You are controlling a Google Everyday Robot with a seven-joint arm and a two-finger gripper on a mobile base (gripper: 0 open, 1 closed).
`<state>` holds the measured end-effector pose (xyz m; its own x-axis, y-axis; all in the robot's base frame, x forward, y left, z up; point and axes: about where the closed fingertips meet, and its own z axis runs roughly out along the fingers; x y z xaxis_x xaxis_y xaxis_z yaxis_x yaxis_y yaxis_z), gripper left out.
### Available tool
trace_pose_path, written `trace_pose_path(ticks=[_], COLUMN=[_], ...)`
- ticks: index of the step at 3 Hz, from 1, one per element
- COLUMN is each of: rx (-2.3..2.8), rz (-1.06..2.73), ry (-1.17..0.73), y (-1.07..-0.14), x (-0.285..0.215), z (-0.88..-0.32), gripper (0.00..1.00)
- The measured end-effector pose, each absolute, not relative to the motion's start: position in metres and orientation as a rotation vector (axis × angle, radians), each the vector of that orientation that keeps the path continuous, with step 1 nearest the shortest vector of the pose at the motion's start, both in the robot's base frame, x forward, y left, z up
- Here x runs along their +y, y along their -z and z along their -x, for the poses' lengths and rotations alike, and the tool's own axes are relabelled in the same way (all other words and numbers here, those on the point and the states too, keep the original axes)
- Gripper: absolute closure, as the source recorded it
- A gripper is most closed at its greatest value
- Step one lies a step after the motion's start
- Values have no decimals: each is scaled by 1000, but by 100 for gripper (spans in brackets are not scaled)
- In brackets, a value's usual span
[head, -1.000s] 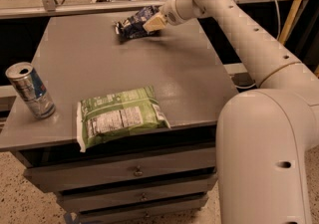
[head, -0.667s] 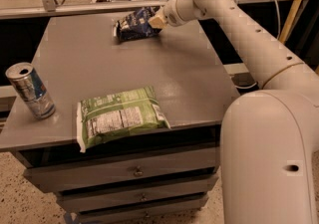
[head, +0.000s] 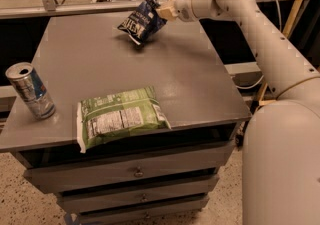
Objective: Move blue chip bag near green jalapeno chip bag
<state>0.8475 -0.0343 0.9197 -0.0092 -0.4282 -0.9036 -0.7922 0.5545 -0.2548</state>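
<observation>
The blue chip bag [head: 141, 20] is dark navy foil with white lettering. It hangs tilted in the air above the far middle of the grey table [head: 200, 84]. My gripper [head: 161, 10] is shut on the bag's upper right edge and holds it clear of the tabletop. The green jalapeno chip bag [head: 120, 117] lies flat at the table's front edge, label panel up, its white sealed end at the left. The blue bag is well behind the green bag.
A silver-blue drink can [head: 31, 91] stands upright at the table's front left. The table has drawers [head: 135, 171] below. My white arm [head: 260, 29] reaches in from the right, over the table's far right corner. A rail and chair legs lie behind the table.
The gripper has lifted the blue chip bag off the far part of the table. The bag now hangs in the air. The green bag and can have not moved.
</observation>
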Motion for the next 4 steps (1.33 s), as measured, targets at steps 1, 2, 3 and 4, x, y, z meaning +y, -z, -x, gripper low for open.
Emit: trace_pose_path(ticks=[1, 2, 3, 4], rx=[1565, 1485, 1414, 1385], rz=[1077, 1127, 1156, 1190], ry=[-322, -282, -292, -355], y=[-958, -990, -1002, -1005], x=[-48, -58, -61, -55], z=[-835, -808, -779, -737], gripper=[100, 100, 100, 100])
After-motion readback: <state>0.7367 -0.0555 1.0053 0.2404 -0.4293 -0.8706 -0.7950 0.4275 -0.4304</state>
